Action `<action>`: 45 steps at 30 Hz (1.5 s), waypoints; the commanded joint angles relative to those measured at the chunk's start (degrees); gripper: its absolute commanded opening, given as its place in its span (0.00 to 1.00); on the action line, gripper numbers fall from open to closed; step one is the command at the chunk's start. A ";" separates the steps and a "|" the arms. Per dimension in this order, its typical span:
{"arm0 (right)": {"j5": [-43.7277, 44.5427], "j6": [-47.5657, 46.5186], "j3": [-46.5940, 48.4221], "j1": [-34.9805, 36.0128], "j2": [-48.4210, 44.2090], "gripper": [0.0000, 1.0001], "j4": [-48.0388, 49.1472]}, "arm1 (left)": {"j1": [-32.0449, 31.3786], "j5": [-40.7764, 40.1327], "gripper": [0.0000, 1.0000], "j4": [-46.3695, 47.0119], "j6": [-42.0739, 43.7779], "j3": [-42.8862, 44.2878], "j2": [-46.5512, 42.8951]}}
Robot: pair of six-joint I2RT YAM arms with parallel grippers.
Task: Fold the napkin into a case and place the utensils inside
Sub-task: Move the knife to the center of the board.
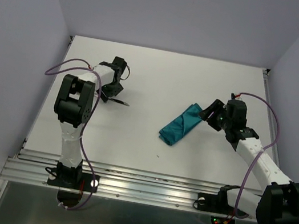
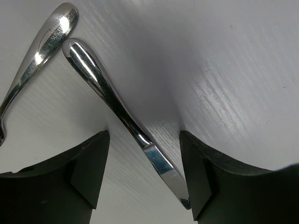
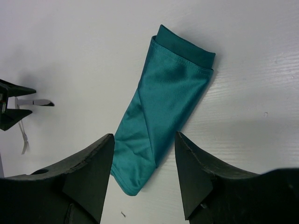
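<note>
The teal napkin [image 1: 181, 124] lies folded into a long narrow case [image 3: 163, 102] right of the table's middle, its open end pointing away from the wrist camera. My right gripper [image 1: 210, 112] is open, its fingers [image 3: 93, 172] well above the table near the case without touching it. On the left, the utensils [image 1: 119, 101] lie on the table. A silver knife [image 2: 117, 107] runs diagonally between the fingers [image 2: 88, 168] of my open left gripper [image 2: 145, 154], its blade tip close to the right finger. A second utensil's handle [image 2: 42, 51] lies beside it, apart from the fingers.
The white table [image 1: 162, 73] is closed in by grey walls on three sides, with a metal rail [image 1: 142, 183] along the near edge. The right wrist view shows the left gripper [image 3: 11, 105] far off with a utensil end [image 3: 42, 102] poking out.
</note>
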 commanded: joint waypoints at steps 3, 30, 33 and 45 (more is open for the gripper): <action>-0.20 -0.80 -1.02 0.52 0.21 0.60 1.83 | -0.08 -0.14 0.70 -1.53 -2.19 -1.04 2.29; 1.91 -1.24 -0.84 0.52 -1.37 0.60 0.16 | -17.92 6.16 0.21 12.52 29.35 -6.03 -3.58; 1.91 -1.33 -0.93 0.52 -1.45 0.60 0.16 | -19.76 10.04 0.30 15.87 30.77 -9.20 -6.75; 2.17 -1.51 -1.11 0.52 -1.45 0.60 -0.19 | -22.76 11.82 0.64 16.75 29.37 -11.67 -5.70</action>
